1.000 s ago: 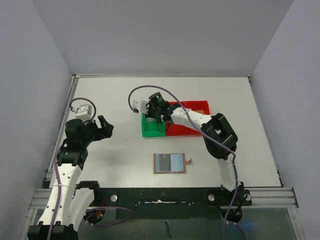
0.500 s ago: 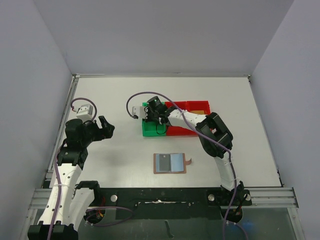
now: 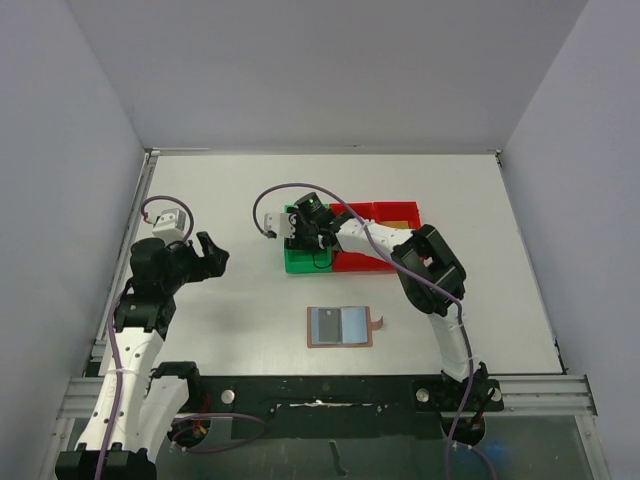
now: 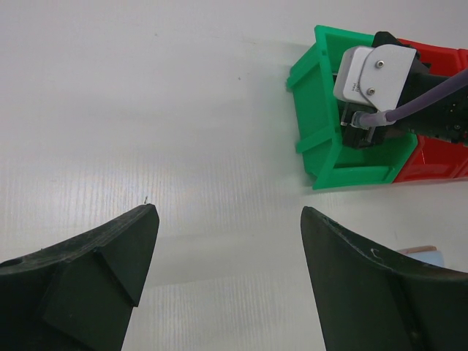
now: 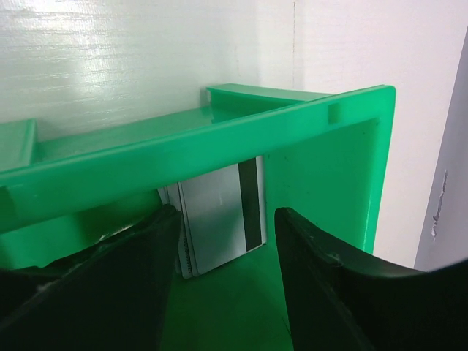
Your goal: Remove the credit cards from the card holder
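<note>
— What is on the table [image 3: 230, 190]?
— The green bin [image 5: 219, 139], with my right gripper [image 5: 225, 219] inside it, jaws partly apart, gripping nothing. The card holder [image 3: 340, 326] lies open, well apart, nearer to me.
— And smaller?
— A silver-grey card [image 5: 216, 197] stands against the bin wall. My left gripper [image 4: 228, 219] is spread wide, empty.
</note>
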`<action>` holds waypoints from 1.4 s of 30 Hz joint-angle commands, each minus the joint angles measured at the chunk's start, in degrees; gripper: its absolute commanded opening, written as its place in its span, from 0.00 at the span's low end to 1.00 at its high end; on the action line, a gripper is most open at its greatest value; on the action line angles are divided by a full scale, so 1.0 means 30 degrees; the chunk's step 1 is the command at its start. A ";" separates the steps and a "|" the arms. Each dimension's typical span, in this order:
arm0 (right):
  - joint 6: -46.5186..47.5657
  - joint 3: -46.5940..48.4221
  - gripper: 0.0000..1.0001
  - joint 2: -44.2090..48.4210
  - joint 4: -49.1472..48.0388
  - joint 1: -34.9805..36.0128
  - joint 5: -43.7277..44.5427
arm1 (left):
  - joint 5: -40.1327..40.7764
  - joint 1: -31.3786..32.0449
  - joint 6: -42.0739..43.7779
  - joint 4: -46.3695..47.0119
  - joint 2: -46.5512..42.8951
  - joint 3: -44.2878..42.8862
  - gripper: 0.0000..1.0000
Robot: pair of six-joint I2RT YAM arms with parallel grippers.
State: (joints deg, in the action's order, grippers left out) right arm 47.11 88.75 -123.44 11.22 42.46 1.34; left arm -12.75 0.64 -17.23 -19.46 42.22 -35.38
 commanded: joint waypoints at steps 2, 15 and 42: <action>-0.0413 0.0329 0.56 0.1113 -0.0778 0.0035 -0.0279 | -0.0210 -0.0156 0.0442 0.1127 -0.0436 -0.0132 0.77; -0.2950 -0.2788 0.66 0.4770 -0.6063 0.0478 0.1311 | -0.0305 -0.0186 0.0526 0.1095 -0.0433 -0.0123 0.70; -2.7796 -1.3962 0.98 1.9241 -0.3466 -0.2844 0.1665 | 0.2026 -0.0171 0.0339 0.0983 -0.1484 0.0090 0.76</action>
State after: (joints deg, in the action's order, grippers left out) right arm -26.28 50.61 -71.05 1.78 32.88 14.33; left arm -9.69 0.54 -16.23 -19.46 39.22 -35.29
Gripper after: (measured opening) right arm 0.974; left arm 0.752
